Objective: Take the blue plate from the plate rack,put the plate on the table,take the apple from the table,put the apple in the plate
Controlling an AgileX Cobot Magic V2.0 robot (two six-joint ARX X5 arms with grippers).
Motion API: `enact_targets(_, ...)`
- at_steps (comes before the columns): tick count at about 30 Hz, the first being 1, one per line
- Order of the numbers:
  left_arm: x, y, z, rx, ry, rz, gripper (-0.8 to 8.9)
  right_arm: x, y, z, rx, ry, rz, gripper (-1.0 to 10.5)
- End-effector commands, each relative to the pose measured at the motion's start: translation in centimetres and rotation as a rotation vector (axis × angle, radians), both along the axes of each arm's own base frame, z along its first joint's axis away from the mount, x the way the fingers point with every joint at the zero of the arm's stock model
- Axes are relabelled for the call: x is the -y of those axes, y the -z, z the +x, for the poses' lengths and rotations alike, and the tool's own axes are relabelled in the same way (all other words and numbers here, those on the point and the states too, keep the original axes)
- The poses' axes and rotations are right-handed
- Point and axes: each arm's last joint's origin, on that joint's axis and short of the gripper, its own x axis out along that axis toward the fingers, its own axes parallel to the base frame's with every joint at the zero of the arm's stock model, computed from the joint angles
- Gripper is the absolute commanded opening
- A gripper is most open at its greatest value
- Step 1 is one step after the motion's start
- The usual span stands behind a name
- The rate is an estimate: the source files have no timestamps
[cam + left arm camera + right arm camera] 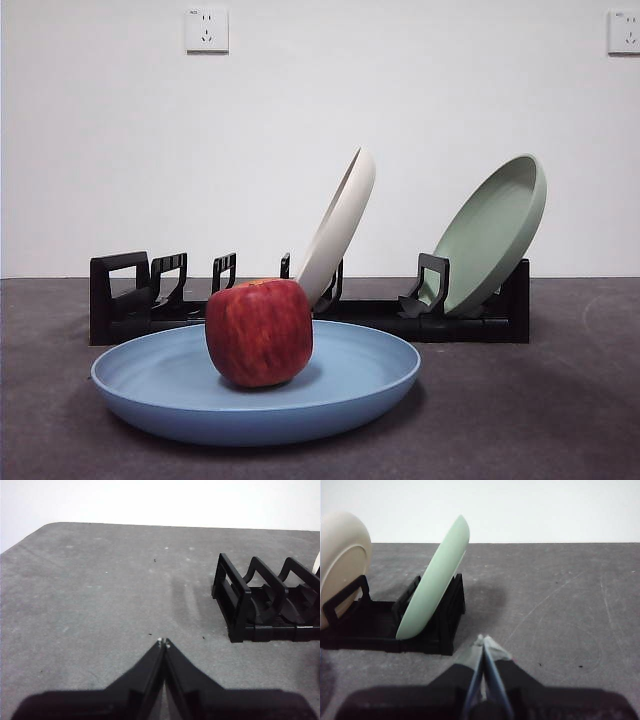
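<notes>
Front: the apple (pixel 259 332) sits in the blue plate (pixel 255 390) on the bench (pixel 560 400), before the plate rack (pixel 120 300); it looks firm and smooth, best held across its middle. Left wrist: my left fingers (pixel 163 642) pressed together, rack end ahead. Right wrist: right fingers (pixel 483 640) pressed together, empty.

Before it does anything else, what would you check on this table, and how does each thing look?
1. Blue plate flat on the table, out of the plate rack: ok.
2. Apple sitting inside the blue plate: ok.
3. Left hand shut, holding nothing, beside the rack's end: ok.
4. Right hand shut, holding nothing, near the pale green plate: ok.
5. Cream-white plate and pale green plate leaning in their rack slots: ok.
6. Whether the apple will stay put without rolling: cannot tell.
</notes>
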Motion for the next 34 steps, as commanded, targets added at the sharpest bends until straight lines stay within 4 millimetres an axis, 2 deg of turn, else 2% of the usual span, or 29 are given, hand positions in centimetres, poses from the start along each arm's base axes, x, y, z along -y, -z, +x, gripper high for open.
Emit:
enact_targets(1, 0.0, 0.4, 0.1, -0.008, -0.001, -0.001, 0.00, 0.0, 0.6, -0.2, 0.022, -0.011, 0.021, 0.0)
enact_targets(13, 0.0, 0.4, 0.1, -0.008, -0.001, -0.001, 0.00, 0.0, 2.0, -0.5, 0.002, -0.008, 0.031, 0.0)
enact_targets(16, 0.0, 0.4, 0.1, -0.008, -0.001, -0.001, 0.00, 0.0, 2.6, -0.6, -0.061, -0.003, 0.055, 0.0)
enact_targets(34, 0.0, 0.4, 0.1, -0.008, -0.001, -0.001, 0.00, 0.0, 2.7, -0.5, -0.089, -0.001, 0.051, 0.0)
